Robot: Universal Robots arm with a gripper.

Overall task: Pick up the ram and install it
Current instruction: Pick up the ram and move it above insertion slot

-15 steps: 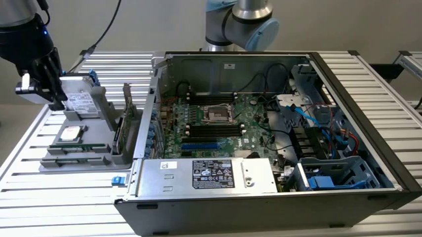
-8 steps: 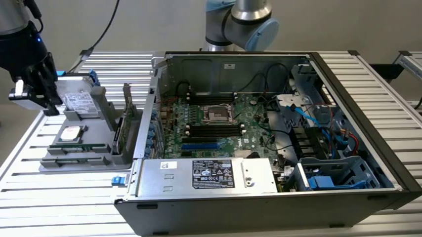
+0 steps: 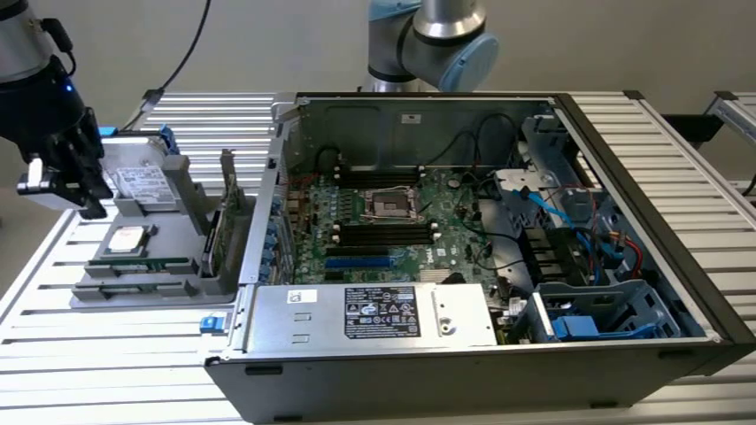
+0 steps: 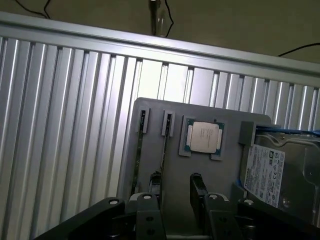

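In the exterior view, we see the black gripper [image 3: 74,188] hanging at the exterior view's left, above the far end of a grey parts tray [image 3: 177,285] that rests on the ribbed metal surface [image 3: 119,354]. From this angle we cannot make out how its fingers stand. The tray carries a hard drive [image 3: 142,181], then a processor chip [image 3: 127,239]. Just beside the chip lies the ram [image 3: 142,264], a thin green stick set on edge in a tray slot. Nothing touches the ram, and the gripper is apart from it.

To the exterior view's right stands the open computer case [image 3: 473,381]. Inside it are the motherboard [image 3: 455,208], the bare processor socket [image 3: 390,204], the black memory slots [image 3: 384,235], a blue slot [image 3: 360,262] and a labelled power supply [image 3: 378,310].

In the wrist view, we look down past the gripper [image 4: 176,182] onto the same tray [image 4: 210,175]. Its two dark fingers [image 4: 196,187] stand apart with bare tray between them, gripping nothing. The ram [image 4: 163,150] shows as a narrow dark line in the slot next to the processor chip [image 4: 204,136]. A second such slot [image 4: 140,150] lies beside it. The hard drive [image 4: 280,172] sits on the chip's other side, and the ribbed surface [image 4: 60,125] spreads around the tray.
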